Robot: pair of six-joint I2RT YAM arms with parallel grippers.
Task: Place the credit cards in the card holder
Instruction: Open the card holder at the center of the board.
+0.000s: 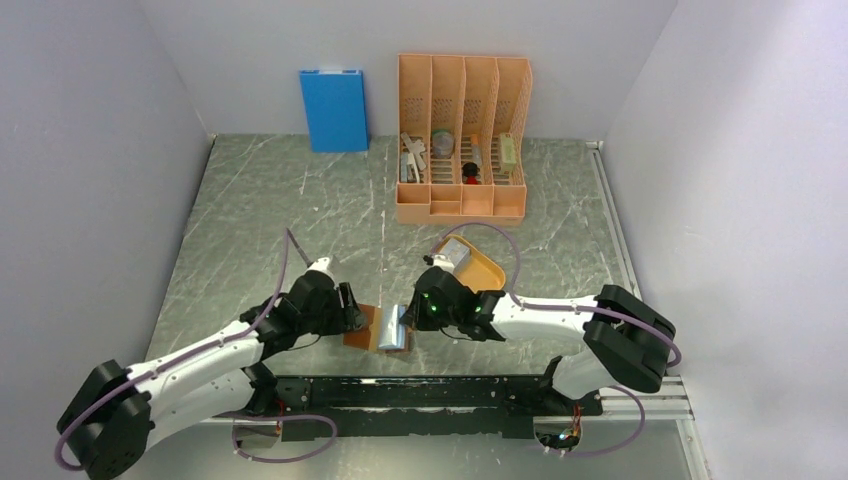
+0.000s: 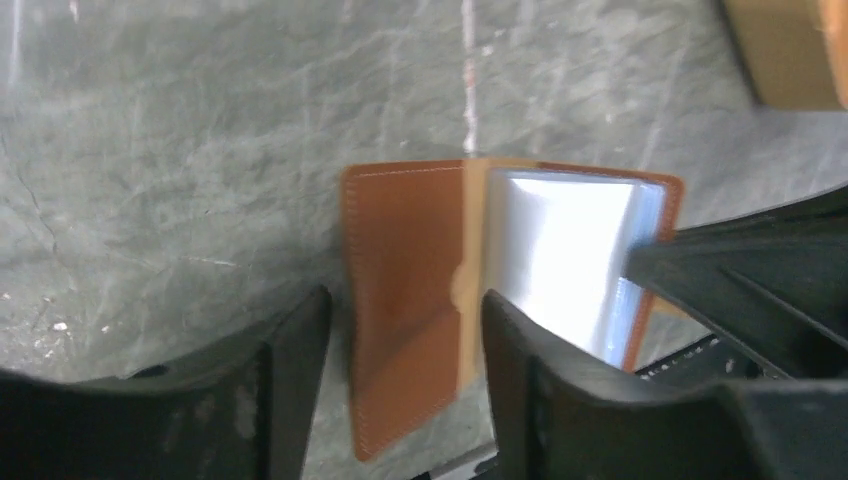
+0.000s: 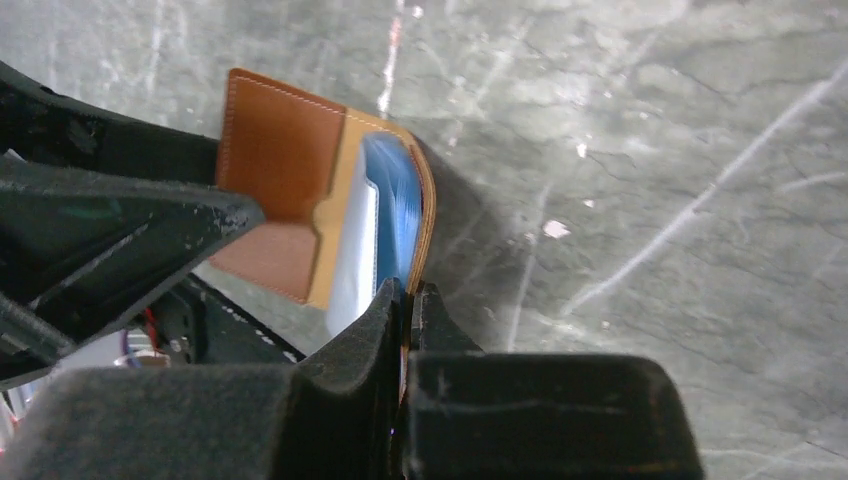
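The brown card holder lies open near the table's front edge, its bluish clear sleeves on the right side. My right gripper is shut on the right edge of the card holder, pinching its cover and sleeves. My left gripper is open, and its fingers straddle the brown left flap of the card holder without closing on it. In the top view, the left gripper and right gripper face each other across the holder. A pale grey credit card lies in the orange oval tray.
A tall orange desk organizer with small items stands at the back centre. A blue box leans on the back wall. A black rail runs along the near edge. White walls close in the left and right sides.
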